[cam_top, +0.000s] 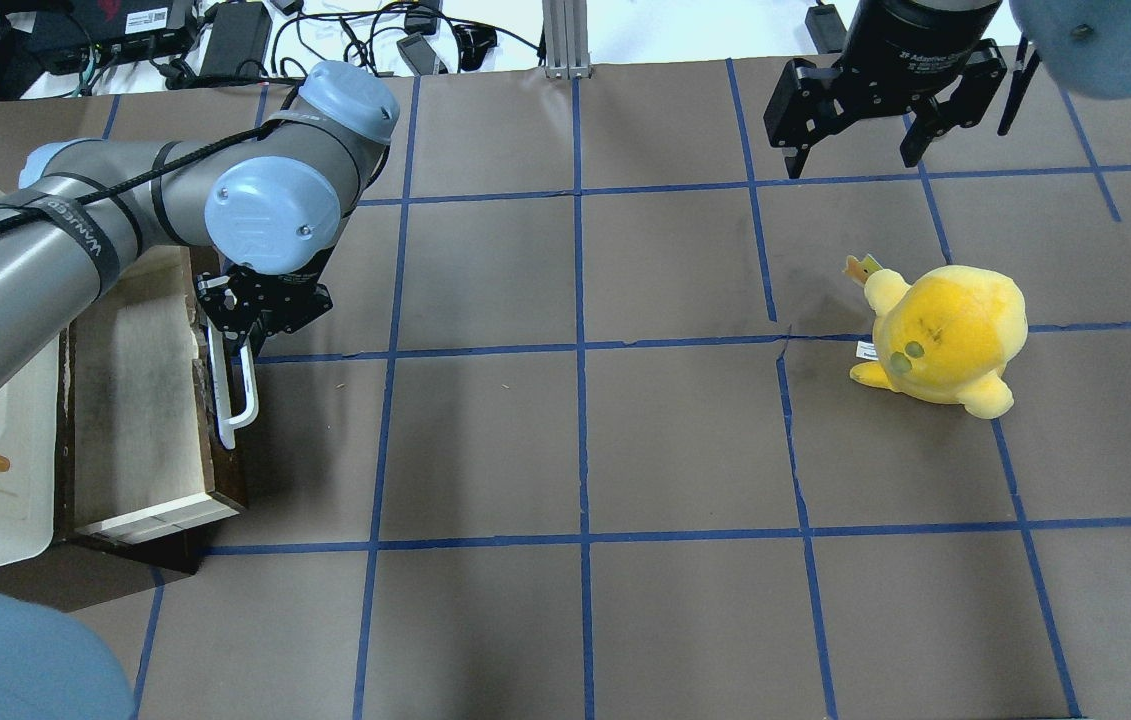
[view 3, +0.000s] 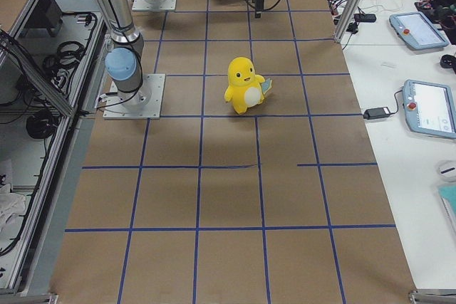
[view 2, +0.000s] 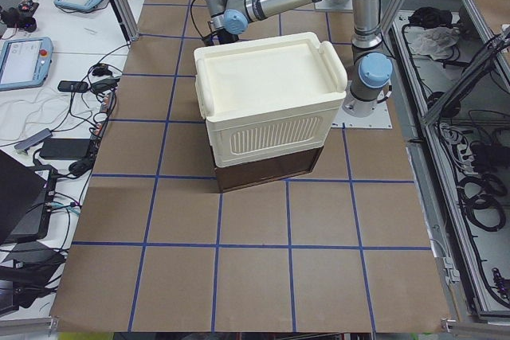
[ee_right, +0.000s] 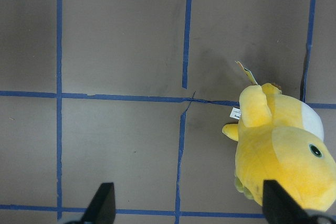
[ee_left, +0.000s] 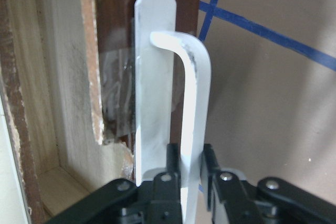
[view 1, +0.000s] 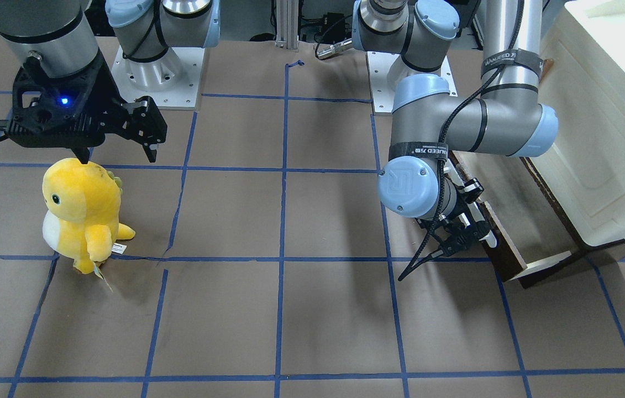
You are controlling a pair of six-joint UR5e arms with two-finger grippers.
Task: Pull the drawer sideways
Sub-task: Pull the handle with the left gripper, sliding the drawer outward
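cabinet: the cream cabinet (view 1: 610, 138) sits at the near left of the table (cam_top: 575, 450).
drawer: the drawer (cam_top: 140, 400) stands partly out of it toward the right, with its pale inside open to view and its dark front facing the table's middle.
handle: the white handle (ee_left: 194, 103) runs along the front. i see chipped wood and what looks like clear tape by its mount.
left gripper: my left gripper (ee_left: 190, 156) is clamped on the bar, toward its far end rather than the middle.
plush: a yellow plush (cam_top: 945, 340) stands upright at mid right, well apart from the drawer.
right gripper: the right gripper (cam_top: 850, 160) hangs at the far right above the table, jaws spread, holding nothing.
risk, skew: i judge that an off-centre pull could rack the drawer and jam it.
risk, handle: the patched mount might give, or the thin bar could slip through the pads.
risk, cabinet: the light body may drag along instead of releasing the drawer.
risk, overrun: pulled too far, the drawer could come right out.
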